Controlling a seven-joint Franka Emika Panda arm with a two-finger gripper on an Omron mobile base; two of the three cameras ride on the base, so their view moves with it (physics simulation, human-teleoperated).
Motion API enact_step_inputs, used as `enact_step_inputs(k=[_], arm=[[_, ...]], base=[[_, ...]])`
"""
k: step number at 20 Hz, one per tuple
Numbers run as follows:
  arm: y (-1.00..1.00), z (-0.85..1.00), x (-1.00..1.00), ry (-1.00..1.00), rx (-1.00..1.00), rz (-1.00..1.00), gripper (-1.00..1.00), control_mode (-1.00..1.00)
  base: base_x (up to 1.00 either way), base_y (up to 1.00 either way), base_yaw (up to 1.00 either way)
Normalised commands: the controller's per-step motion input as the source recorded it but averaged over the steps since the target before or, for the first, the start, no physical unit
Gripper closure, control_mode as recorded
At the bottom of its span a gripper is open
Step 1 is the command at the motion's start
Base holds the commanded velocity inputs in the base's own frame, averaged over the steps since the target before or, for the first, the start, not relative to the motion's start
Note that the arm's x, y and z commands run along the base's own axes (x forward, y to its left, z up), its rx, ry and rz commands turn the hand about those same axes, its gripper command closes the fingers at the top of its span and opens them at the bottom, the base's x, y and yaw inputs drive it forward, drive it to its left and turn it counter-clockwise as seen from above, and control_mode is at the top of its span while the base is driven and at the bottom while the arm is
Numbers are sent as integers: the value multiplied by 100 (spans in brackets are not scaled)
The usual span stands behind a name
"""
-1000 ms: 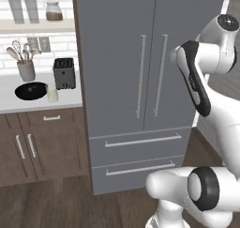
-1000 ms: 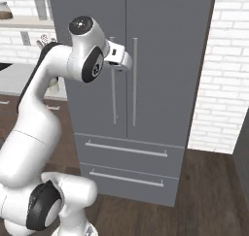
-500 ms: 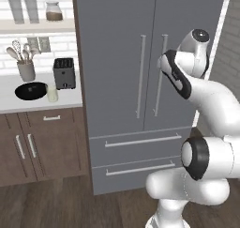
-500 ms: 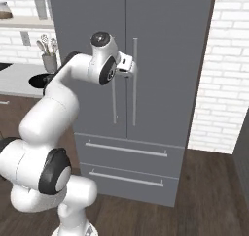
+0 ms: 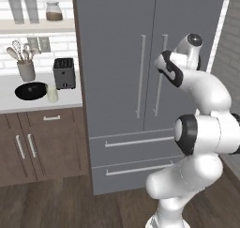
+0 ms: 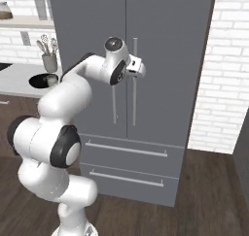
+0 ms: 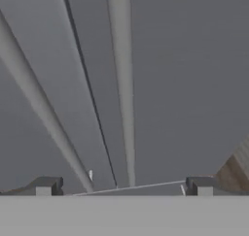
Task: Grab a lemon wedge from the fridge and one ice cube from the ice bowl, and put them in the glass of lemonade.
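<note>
The fridge (image 5: 117, 44) stands with both doors shut, so the lemon wedge is hidden. My gripper (image 5: 161, 64) hovers close in front of the right door's long handle (image 5: 159, 88), about chest height; from the other side the gripper (image 6: 140, 71) sits just by that handle (image 6: 134, 92). In the hand view the gripper (image 7: 124, 187) is open, fingertips (image 7: 46, 186) wide apart, with the handle (image 7: 124, 84) running up between them and nothing held. The black ice bowl (image 5: 30, 90) and the glass of lemonade (image 5: 52, 93) rest on the counter at the left.
A dark toaster (image 5: 64, 73) and a grey utensil cup (image 5: 26, 71) stand behind the bowl. A shelf (image 5: 37, 25) above carries two tall glasses and a brown-filled jar. Two fridge drawers (image 5: 136, 152) lie below the doors. A brick wall (image 6: 226, 70) flanks the fridge's right.
The arm has swung in toward the fridge, bringing the hand up to the right door's handle. The jaws stayed open and the doors stayed shut.
</note>
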Motion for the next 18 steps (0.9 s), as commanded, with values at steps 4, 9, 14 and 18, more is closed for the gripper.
enact_step_inputs(k=[4, 9, 14, 18], arm=[[-4, -22, 28, 0, 0, 0, -100, -100], [0, -33, 56, 0, -3, 0, -100, -100], [0, -19, 58, 0, 0, 0, -100, -100], [0, -18, 53, 0, 0, 0, -100, -100]], base=[[0, 0, 0], [0, 0, 0], [0, 0, 0], [0, 0, 0]])
